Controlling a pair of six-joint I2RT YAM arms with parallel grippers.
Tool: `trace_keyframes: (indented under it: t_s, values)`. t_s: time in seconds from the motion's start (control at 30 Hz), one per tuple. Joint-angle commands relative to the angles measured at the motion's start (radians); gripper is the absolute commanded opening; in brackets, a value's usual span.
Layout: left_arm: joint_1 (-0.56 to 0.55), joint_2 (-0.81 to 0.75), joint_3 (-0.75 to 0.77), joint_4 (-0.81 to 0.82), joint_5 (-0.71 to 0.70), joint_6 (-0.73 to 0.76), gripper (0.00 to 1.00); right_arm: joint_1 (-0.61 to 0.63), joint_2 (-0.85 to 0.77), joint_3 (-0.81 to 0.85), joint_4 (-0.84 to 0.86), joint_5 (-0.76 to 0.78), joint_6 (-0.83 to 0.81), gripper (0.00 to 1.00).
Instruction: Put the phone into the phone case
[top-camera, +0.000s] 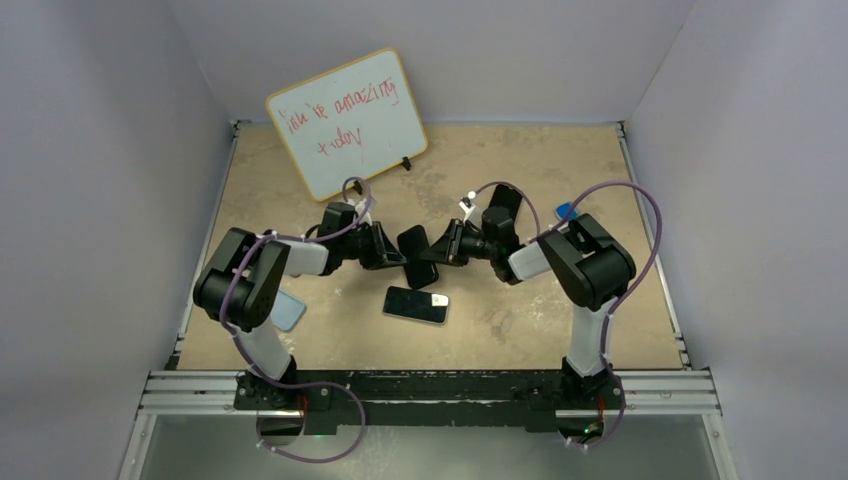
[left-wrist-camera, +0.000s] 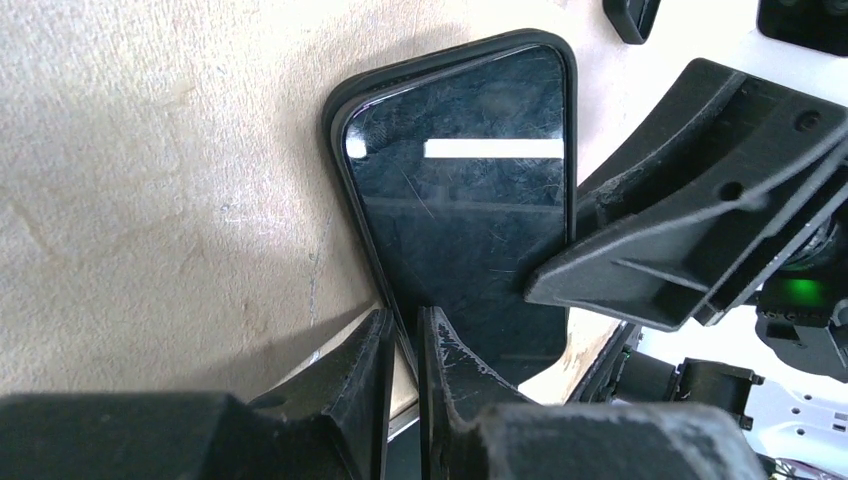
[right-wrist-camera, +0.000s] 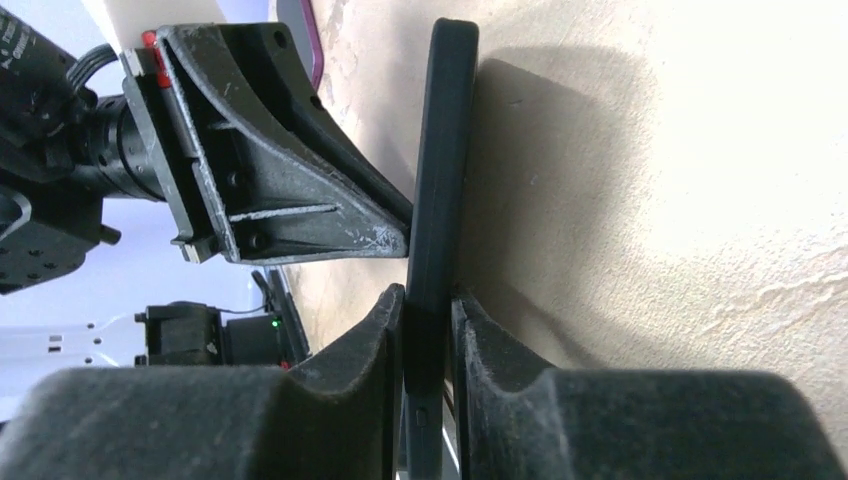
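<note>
A black phone case (top-camera: 415, 255) is held roughly flat above the table's middle, between both grippers. In the left wrist view a glossy black phone screen (left-wrist-camera: 470, 230) sits inside the case's rubber rim (left-wrist-camera: 336, 120). My left gripper (left-wrist-camera: 405, 335) is shut on the case's edge and also shows in the top view (top-camera: 398, 252). My right gripper (right-wrist-camera: 428, 320) is shut on the case (right-wrist-camera: 445, 130), seen edge-on, and reaches in from the right in the top view (top-camera: 432, 250). A second dark phone (top-camera: 416, 305) lies flat on the table just in front.
A whiteboard (top-camera: 345, 120) with red writing leans at the back left. A light blue flat item (top-camera: 290, 312) lies by the left arm's base. A small blue item (top-camera: 565, 210) lies behind the right arm. Walls close in the table on three sides.
</note>
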Motion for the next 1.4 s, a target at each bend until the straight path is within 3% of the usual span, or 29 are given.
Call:
trace_keyframes:
  t_s: [0.0, 0.13, 0.57, 0.8, 0.93, 1.1, 1.37]
  values:
    - [-0.01, 0.002, -0.019, 0.045, 0.066, -0.021, 0.19, 0.014, 0.008, 0.037, 0.043, -0.071, 0.015, 0.17]
    - [-0.007, -0.051, -0.007, 0.012, 0.071, -0.009, 0.28, 0.013, -0.004, 0.052, 0.04, -0.09, 0.031, 0.0]
    - [0.047, -0.433, 0.068, -0.402, -0.023, 0.14, 0.88, -0.011, -0.207, -0.021, 0.106, -0.148, 0.144, 0.0]
    - [0.048, -0.631, 0.148, -0.571, -0.095, 0.195, 0.92, -0.011, -0.344, -0.082, 0.181, -0.178, 0.216, 0.0]
    - [0.047, -0.696, 0.122, -0.509, 0.003, 0.12, 0.88, -0.011, -0.461, -0.105, 0.174, -0.176, 0.217, 0.0]
    - [0.047, -0.793, 0.102, -0.458, 0.028, 0.061, 0.86, -0.009, -0.548, -0.126, 0.252, -0.187, 0.275, 0.0]
    - [0.047, -0.813, -0.047, 0.029, 0.2, -0.246, 0.79, -0.007, -0.541, -0.195, 0.634, -0.231, 0.549, 0.0]
